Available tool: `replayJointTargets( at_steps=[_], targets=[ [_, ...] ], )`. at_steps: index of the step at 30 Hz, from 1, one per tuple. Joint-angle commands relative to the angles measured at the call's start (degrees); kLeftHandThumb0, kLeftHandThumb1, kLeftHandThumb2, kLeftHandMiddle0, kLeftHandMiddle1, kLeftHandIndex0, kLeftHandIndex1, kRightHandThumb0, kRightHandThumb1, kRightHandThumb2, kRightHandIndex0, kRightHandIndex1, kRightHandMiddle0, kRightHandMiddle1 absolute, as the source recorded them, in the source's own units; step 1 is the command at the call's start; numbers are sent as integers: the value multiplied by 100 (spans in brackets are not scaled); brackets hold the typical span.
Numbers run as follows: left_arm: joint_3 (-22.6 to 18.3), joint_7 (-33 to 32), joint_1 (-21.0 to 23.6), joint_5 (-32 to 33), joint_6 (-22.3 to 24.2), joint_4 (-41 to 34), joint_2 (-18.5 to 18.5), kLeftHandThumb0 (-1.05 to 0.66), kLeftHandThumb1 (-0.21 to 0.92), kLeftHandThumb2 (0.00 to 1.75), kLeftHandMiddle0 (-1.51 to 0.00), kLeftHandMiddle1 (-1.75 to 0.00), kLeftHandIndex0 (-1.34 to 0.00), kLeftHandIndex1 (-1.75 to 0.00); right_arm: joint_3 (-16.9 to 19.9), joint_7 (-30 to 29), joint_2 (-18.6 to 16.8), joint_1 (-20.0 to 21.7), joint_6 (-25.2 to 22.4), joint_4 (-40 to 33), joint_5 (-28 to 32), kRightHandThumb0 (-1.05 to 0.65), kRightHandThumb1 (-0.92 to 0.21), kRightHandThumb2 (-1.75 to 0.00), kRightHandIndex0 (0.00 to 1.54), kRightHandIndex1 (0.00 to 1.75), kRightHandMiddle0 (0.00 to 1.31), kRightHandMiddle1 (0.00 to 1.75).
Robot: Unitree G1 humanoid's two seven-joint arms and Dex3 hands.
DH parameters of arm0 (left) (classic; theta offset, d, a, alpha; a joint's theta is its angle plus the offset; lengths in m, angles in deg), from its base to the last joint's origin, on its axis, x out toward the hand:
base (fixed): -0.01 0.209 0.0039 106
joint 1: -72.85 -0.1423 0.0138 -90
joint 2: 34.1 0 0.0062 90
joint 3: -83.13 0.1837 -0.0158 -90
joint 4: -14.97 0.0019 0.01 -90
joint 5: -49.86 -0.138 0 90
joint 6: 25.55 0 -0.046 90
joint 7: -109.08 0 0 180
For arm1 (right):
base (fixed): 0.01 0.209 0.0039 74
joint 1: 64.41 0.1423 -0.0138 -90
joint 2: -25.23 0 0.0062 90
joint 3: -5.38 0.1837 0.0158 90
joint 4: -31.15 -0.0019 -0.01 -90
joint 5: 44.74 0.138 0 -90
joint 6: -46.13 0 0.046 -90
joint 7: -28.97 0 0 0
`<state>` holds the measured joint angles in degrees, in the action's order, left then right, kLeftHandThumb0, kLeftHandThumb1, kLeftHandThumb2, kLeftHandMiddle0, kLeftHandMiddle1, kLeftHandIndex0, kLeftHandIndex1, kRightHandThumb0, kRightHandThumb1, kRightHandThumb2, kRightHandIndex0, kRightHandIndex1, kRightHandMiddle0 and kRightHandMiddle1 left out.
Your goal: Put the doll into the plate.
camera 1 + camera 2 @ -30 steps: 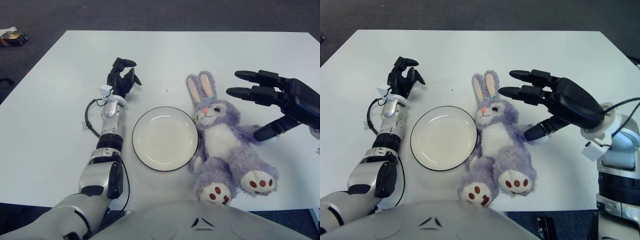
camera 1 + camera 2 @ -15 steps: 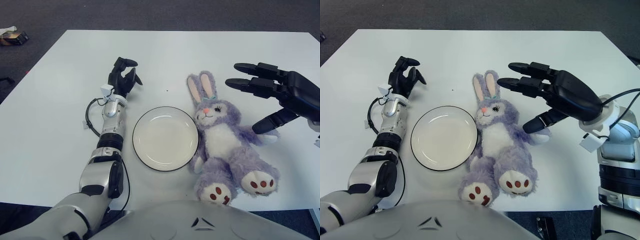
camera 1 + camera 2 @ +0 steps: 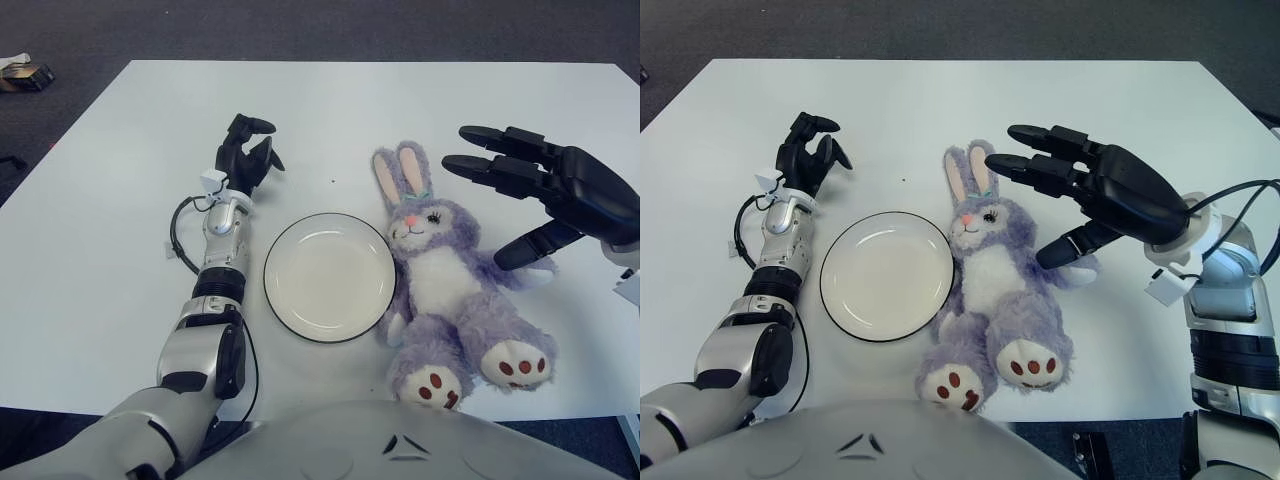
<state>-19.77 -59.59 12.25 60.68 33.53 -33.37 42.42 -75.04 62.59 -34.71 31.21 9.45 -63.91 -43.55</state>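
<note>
Since a second ago the right hand (image 3: 1080, 195) has slid left, closer to the doll's head, while the doll (image 3: 990, 275) and plate (image 3: 887, 275) have not shifted. Nothing is done yet: the doll lies on the table (image 3: 940, 110), touching the empty plate's right rim. The right hand is spread wide, holding nothing, beside the ears; the left hand (image 3: 808, 152) shows beyond the plate's left side, curled and empty.

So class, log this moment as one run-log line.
doll: on table, beside plate, not in it | right hand: open, above doll's head | left hand: idle, left of plate
</note>
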Motion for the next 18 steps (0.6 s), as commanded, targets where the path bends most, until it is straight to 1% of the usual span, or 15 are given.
replayJointTargets(
  at_steps=[1,9,18],
  targets=[
    [8,37,-284,55,-21,103,-68,-35,92,32,-95,-175,-42,-152,-120,162,236,-20,47,-31,259,-52,-92,-41,14,0,19,0],
    [21,16,-297,43,-18,82,-78,-35,92,32,-95,-175,-41,-153,-248,317,387,91,372,254,379,-53,-92,-41,15,1,16,0],
    [32,10,-299,46,-20,77,-73,-35,92,32,-94,-175,-41,-153,-323,486,589,66,411,314,521,-57,-92,-44,15,0,15,0]
  ],
)
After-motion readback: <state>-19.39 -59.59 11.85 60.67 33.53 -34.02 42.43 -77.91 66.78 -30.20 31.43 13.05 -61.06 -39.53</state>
